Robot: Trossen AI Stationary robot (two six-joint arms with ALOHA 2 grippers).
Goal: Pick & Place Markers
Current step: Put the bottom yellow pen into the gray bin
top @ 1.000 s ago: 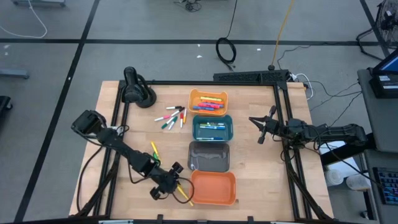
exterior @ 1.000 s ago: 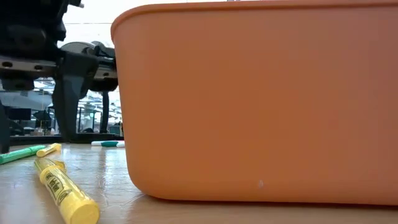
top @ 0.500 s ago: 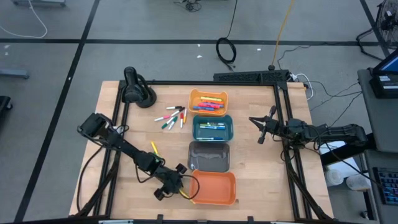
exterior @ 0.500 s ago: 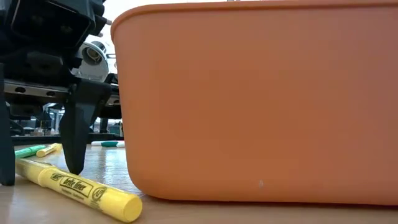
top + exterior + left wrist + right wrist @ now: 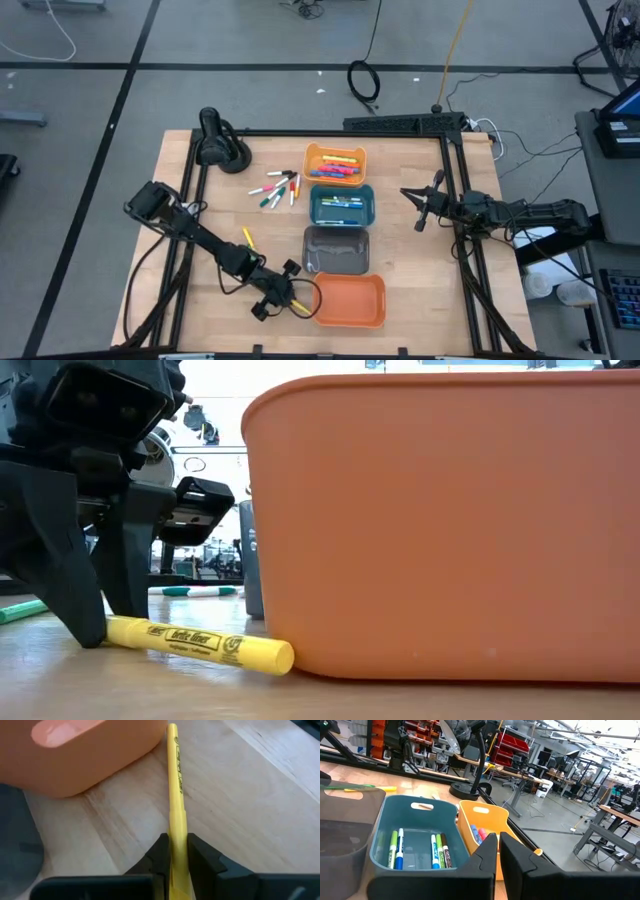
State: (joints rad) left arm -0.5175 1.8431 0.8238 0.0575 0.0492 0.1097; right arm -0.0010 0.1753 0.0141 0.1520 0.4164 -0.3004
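A yellow marker (image 5: 176, 780) lies on the wooden table beside the orange bin (image 5: 350, 302), its far end (image 5: 280, 656) at the bin's wall. My left gripper (image 5: 175, 840) is down at the table's near side and shut on this marker. Several loose markers (image 5: 275, 188) lie on the table at the far left of the bins. Two more markers (image 5: 248, 240) lie left of the grey bin (image 5: 336, 250). My right gripper (image 5: 420, 205) hovers shut at the table's right side, holding nothing. My left gripper pinches the yellow marker's barrel (image 5: 178, 827) between its two fingers, near the end that is away from the orange bin. The fingers (image 5: 75, 600) slant down from the table's left. The marker lies flat on the table and points from the fingers toward the bin.
Four bins stand in a row down the table's middle: light orange (image 5: 335, 163) and teal (image 5: 342, 205), both with markers inside, then grey and orange. A black lamp base (image 5: 218, 145) stands at the far left corner. Bare wood lies left of the bins.
My left gripper has sunk to the table, moved toward the orange bin, and shut on the yellow marker. The marker has turned on the table, its far end swinging toward the bin. The orange bin has slid a little toward the table's right edge.
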